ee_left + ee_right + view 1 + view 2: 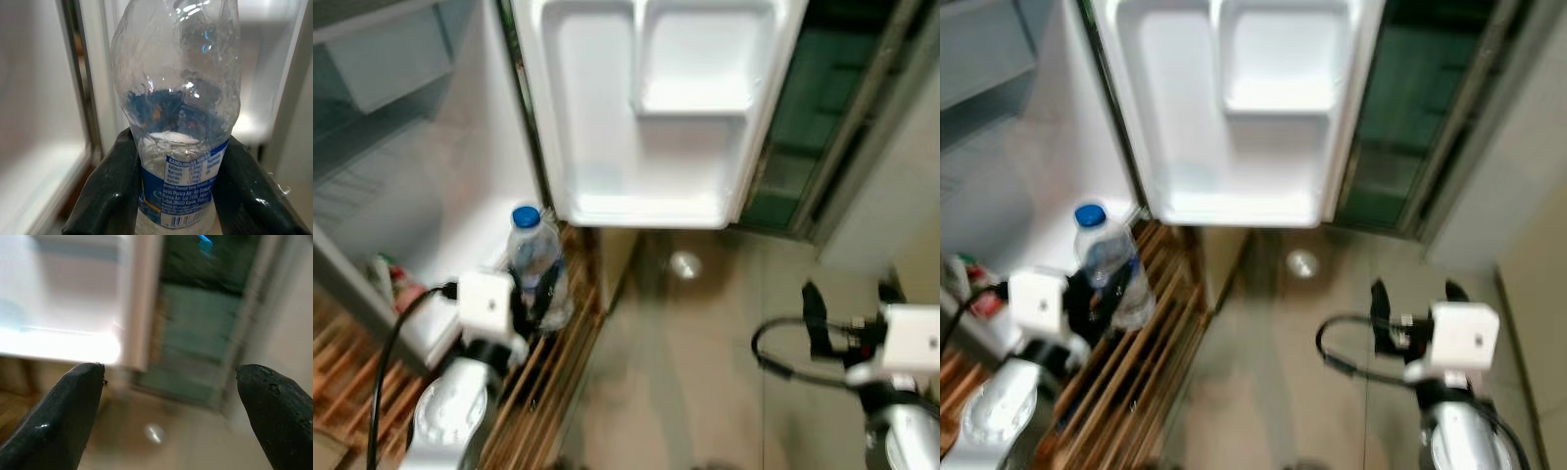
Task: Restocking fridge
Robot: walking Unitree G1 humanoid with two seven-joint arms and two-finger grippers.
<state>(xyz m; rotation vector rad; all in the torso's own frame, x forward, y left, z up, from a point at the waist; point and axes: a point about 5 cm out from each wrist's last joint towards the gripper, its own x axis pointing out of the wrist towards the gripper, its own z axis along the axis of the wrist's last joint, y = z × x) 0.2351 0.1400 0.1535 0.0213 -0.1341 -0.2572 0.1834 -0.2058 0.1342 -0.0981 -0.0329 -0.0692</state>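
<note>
A clear plastic water bottle with a blue cap and blue label (535, 262) is being gripped by the left gripper (532, 299); in the left wrist view its 2 black fingers (111, 188) are being pressed against the label on both sides. The bottle is being held upright at the left of the scene, above a brown wooden slatted pallet (543, 377) and just in front of the white fridge cabinet (460, 186). The white fridge door (651, 108) is standing open at the far centre, with its moulded door shelf (646, 208) unoccupied. The right gripper (1412, 294) is being held idle over the beige floor (705, 372) at the right, with its fingers spread wide apart and nothing between them.

The step in hand is judged to be the carrying of 1 bottle toward the fridge. For the next move, the bottle is judged to require lifting above the shelf lip, moving far and right, and lowering upright before release. Tipping against the lip is a risk.
</note>
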